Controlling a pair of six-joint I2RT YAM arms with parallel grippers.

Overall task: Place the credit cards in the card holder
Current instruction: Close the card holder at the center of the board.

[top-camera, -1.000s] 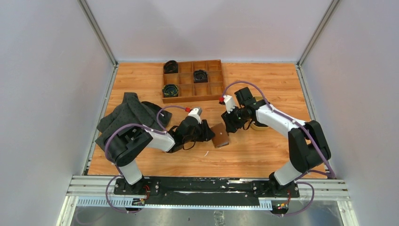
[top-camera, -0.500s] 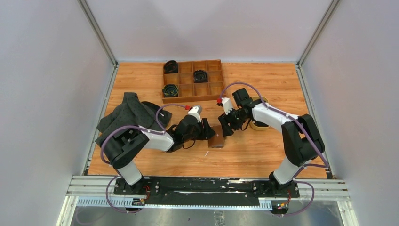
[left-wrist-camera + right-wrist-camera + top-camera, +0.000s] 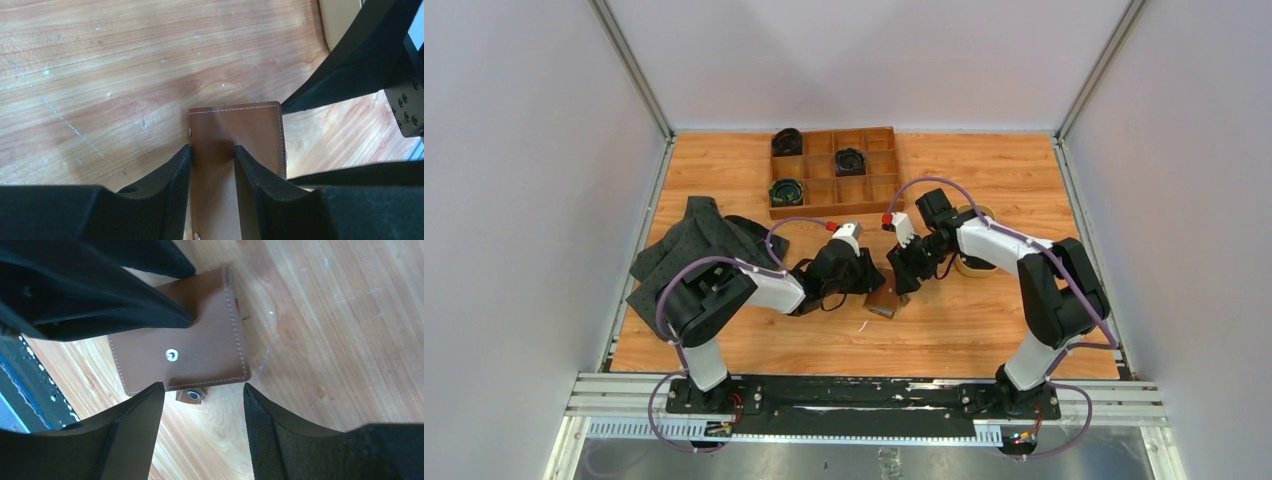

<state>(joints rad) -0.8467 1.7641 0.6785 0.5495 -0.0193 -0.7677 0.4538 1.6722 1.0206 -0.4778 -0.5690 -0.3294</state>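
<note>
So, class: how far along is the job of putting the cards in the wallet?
Done: nothing visible; the wallet is folded, no card showing in it. In hand: the left gripper is closing on the wallet, the open right gripper hovers by its snap edge. Left: opening it and loading every card; none is in view.

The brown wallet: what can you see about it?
The card holder is small, brown, leather-looking and folded, with pale stitching along its edges. A round metal snap sits on its face, and a second snap peeks out beneath one edge. The left gripper is closing on one end, over the wooden table. The right gripper hangs open above it.
</note>
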